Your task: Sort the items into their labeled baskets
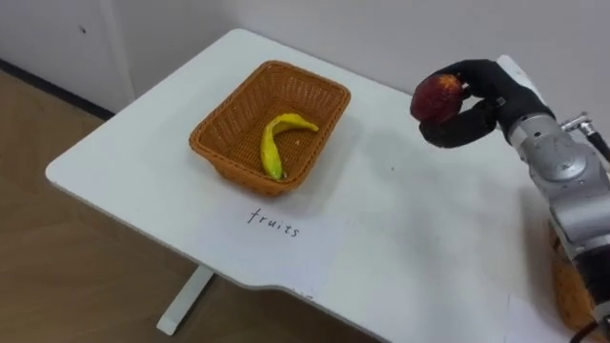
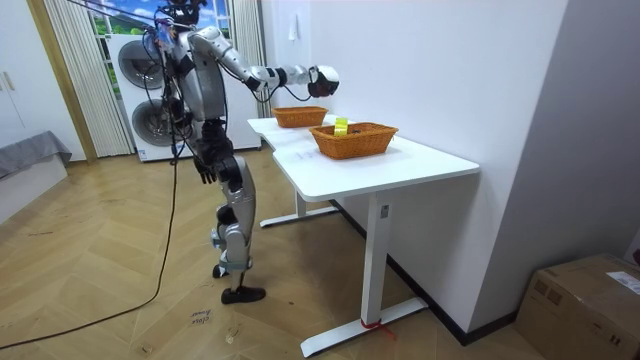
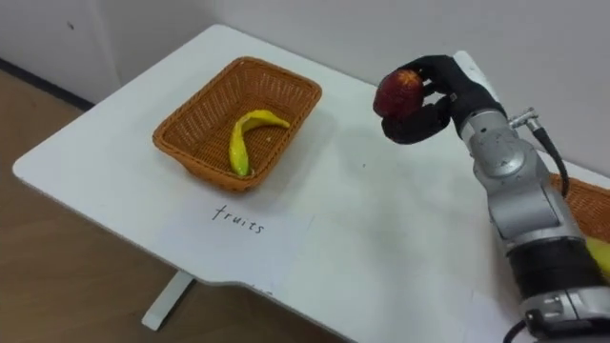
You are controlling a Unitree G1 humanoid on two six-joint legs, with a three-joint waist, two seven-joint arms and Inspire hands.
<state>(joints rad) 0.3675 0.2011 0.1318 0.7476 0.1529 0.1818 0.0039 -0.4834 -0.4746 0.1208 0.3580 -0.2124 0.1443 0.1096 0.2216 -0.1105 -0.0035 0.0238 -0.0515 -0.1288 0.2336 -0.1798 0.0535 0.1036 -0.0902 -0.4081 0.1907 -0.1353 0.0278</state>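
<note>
Red apple (image 1: 437,96): clamped in my right hand (image 1: 479,112), mid-carry. Next, I judge: move over fruit basket (image 1: 215,152), release beside banana (image 1: 274,145).

The second basket (image 3: 583,205) is cut off by the right edge, and a yellow thing (image 3: 600,257) in it cannot be identified. The red fruit (image 3: 398,92) is partly covered by the right hand (image 3: 448,100). In the room view, the left hand (image 2: 207,170) is small but can be made out.
</note>
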